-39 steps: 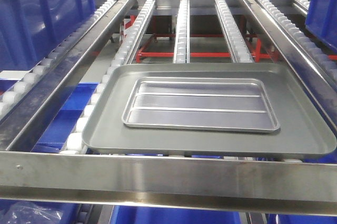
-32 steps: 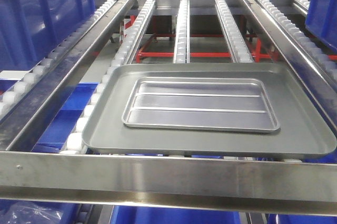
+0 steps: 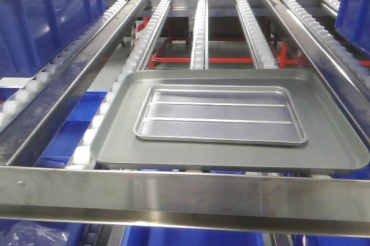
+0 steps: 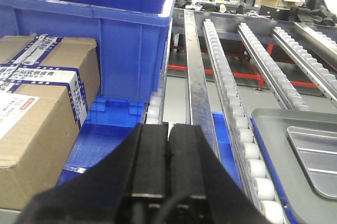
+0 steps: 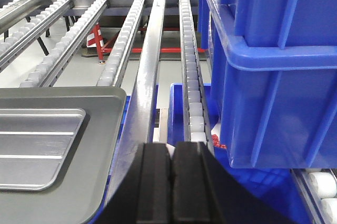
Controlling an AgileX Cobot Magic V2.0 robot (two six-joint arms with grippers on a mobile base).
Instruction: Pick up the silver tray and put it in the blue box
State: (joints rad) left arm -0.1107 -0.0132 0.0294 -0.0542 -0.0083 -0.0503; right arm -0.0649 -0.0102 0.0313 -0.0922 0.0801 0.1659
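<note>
The silver tray [image 3: 219, 114] lies flat inside a larger dull dark-grey tray [image 3: 329, 142] on the roller conveyor, in the middle of the front view. Its left end shows in the left wrist view [image 4: 316, 155] and its right end in the right wrist view [image 5: 37, 148]. A blue box [image 3: 43, 18] stands at the far left on the rollers; it fills the upper left of the left wrist view [image 4: 105, 40]. My left gripper [image 4: 167, 129] is shut and empty, left of the trays. My right gripper [image 5: 171, 148] is shut and empty, to their right. Neither gripper shows in the front view.
Another blue crate [image 5: 274, 50] stands close on the right of my right gripper. A cardboard carton [image 4: 37, 108] sits at the left of the left wrist view. Steel rails [image 3: 185, 191] and white roller tracks [image 3: 199, 32] run across and away. Blue bins [image 3: 69, 130] lie below the conveyor.
</note>
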